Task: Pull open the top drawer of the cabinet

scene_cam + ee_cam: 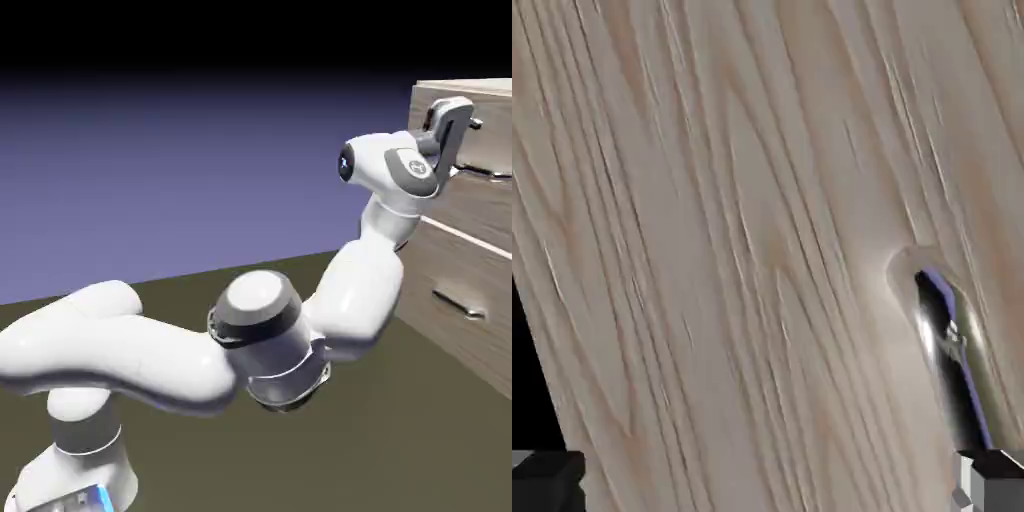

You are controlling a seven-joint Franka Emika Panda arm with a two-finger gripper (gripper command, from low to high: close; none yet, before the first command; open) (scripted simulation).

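Two-finger gripper (770, 480), one: jaws spread to their full width, nothing held between them. In the exterior view it stood high, close before the upper part of the cabinet, its tips not clearly seen.

Silver bar handle (957, 390), one: at the hand view's lower right, near the fingertip on that side and outside the gap between the two. Its far end ran out of sight behind that fingertip; whether they touched could not be told. No grip on it was shown.

Top drawer (490, 140), one, light wood-grain front: at the exterior view's upper right, beside the gripper and partly hidden by it. It appeared closed, though with the hand in front this could not be settled.

Lower drawer (440, 265), one, same grain, with its own bar handle (458, 303): beneath, apart from the gripper, and no part of the job.

Cabinet (422, 83), one, light grey-beige: at the exterior view's right edge, cut off by the frame.

Progress, as judged: the reach to the cabinet was largely done. Outstanding: lining the open jaws up with the upper handle, closing on it, and the whole of the pull.
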